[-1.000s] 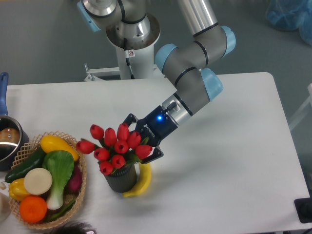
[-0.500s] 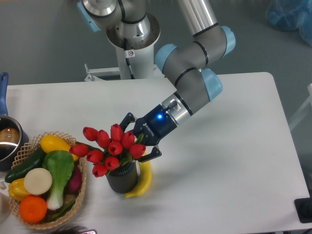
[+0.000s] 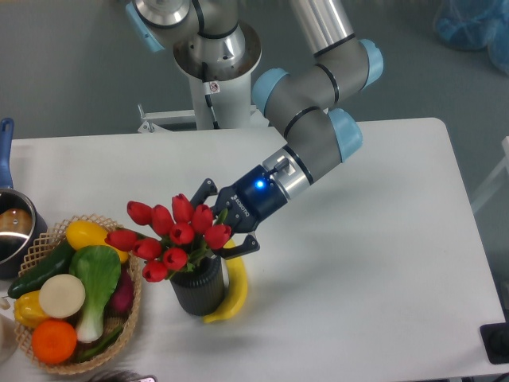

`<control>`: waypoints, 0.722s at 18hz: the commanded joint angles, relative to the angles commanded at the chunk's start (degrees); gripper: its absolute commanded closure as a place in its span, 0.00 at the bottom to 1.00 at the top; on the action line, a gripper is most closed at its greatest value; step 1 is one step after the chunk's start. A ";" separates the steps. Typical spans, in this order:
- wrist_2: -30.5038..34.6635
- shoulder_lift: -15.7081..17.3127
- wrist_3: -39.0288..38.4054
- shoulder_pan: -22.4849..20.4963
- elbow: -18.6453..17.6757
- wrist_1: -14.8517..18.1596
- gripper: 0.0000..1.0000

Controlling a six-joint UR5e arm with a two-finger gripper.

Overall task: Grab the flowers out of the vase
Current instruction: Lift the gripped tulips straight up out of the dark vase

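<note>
The flowers (image 3: 171,235), a bunch of red tulip buds on green stems, lean up and to the left over the vase (image 3: 199,293). The vase is a dark ribbed cylinder standing upright on the white table. My gripper (image 3: 219,224) reaches in from the right at the level of the buds. It is shut on the flowers, with its fingertips hidden behind the buds and leaves. The lower stems still reach into the vase's mouth.
A yellow banana (image 3: 232,290) lies against the vase's right side. A wicker basket (image 3: 134,298) of vegetables and fruit stands just left of the vase. A dark pot (image 3: 11,231) with a blue handle sits at the left edge.
My gripper has moved up and to the left, and the flowers have gone with it, rising out of the vase. The vase and banana have stayed put.
</note>
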State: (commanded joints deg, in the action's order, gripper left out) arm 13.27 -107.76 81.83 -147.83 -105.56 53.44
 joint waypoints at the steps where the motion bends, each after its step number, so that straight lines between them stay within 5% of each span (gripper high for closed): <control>1: -0.09 0.44 -0.18 -0.17 0.00 0.00 0.51; 13: -3.78 6.68 -6.76 -0.26 0.70 0.00 0.51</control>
State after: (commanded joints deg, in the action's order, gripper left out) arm 9.49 -101.08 75.07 -148.10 -104.86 53.44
